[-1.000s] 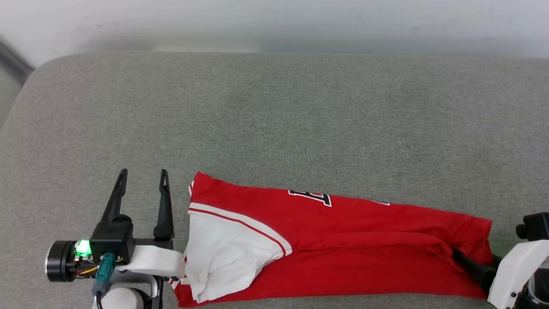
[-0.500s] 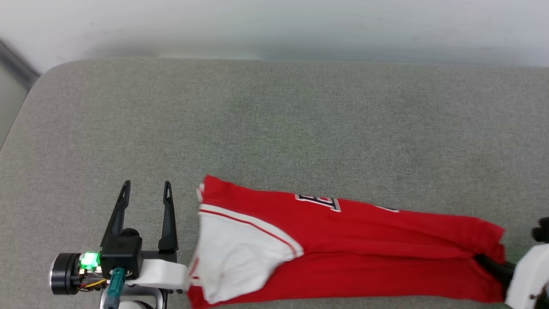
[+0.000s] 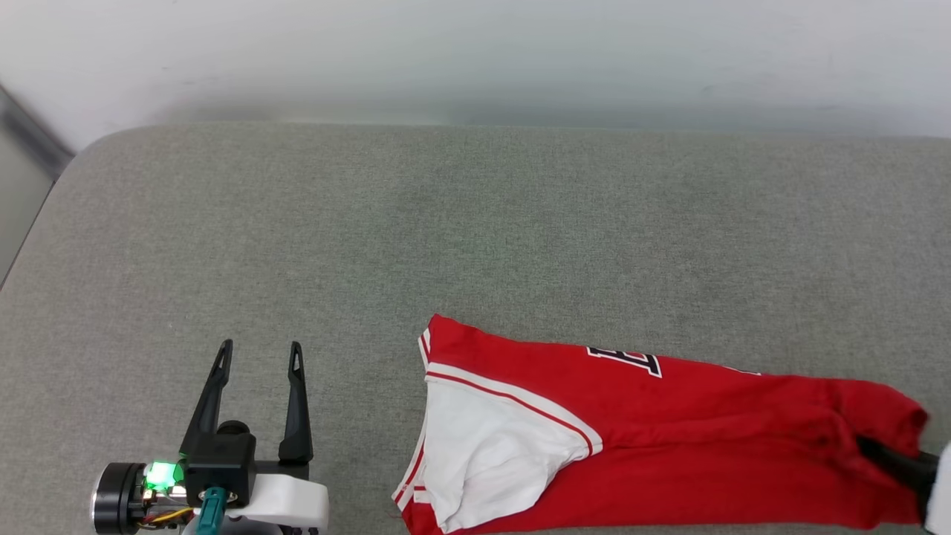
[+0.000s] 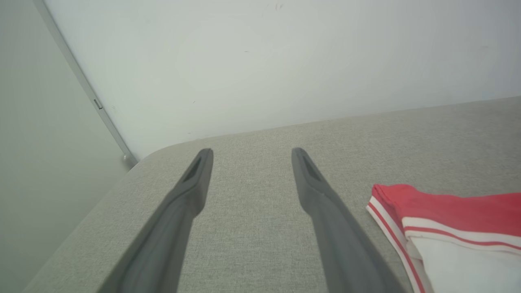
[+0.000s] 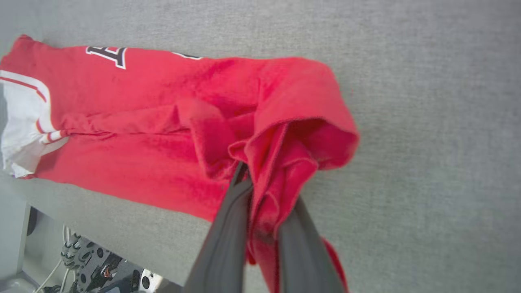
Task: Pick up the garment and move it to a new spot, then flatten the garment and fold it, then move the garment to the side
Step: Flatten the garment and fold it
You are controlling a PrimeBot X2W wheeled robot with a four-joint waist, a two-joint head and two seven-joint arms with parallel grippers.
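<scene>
The garment [image 3: 669, 438], a red T-shirt with a white sleeve and striped trim, lies in a long folded strip along the near edge, a bit of dark-outlined lettering showing on top. My right gripper [image 3: 875, 451] is at its right end, shut on a bunched handful of red cloth. The right wrist view shows that bunch pinched between the fingers [image 5: 228, 228] of the right gripper [image 5: 264, 183], with the garment [image 5: 134, 101] trailing away to the left. My left gripper [image 3: 260, 349] stands open and holds nothing, well left of the white sleeve. In the left wrist view the left gripper [image 4: 251, 152] is open, the garment [image 4: 447, 203] to its right.
The grey padded surface [image 3: 475, 238] stretches wide behind and to the left of the shirt. A white wall [image 3: 475, 52] runs along its far edge. Its rounded far-left corner [image 3: 82, 156] drops off. Cables and robot base parts [image 5: 93, 264] sit below the near edge.
The garment has slid to the right along the near edge with my right gripper shut on its end, widening the gap to my left gripper. The head view has also shifted.
</scene>
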